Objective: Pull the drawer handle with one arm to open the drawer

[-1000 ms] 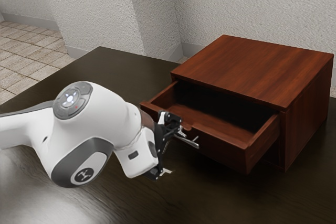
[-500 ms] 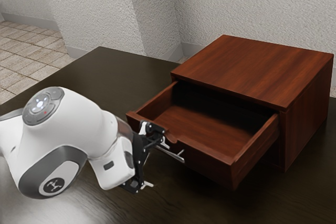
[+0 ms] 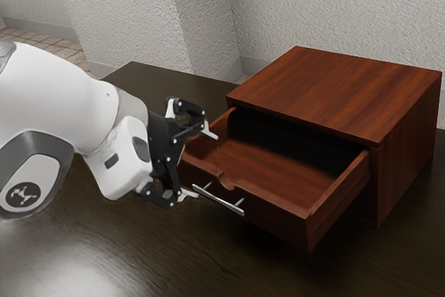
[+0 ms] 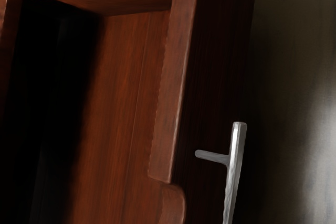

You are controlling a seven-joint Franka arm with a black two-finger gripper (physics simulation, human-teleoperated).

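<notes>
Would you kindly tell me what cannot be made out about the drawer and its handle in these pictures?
Rear of the drawer: exterior view, dark under the cabinet top.
Left corner of the drawer front: exterior view, behind the gripper.
One end of the handle: wrist view, cut off by the picture's edge.
Inside of the drawer: wrist view, lost in shadow.

Exterior looks down sidelong, wrist close — sharing the drawer handle (image 3: 217, 198) (image 4: 234, 171).
</notes>
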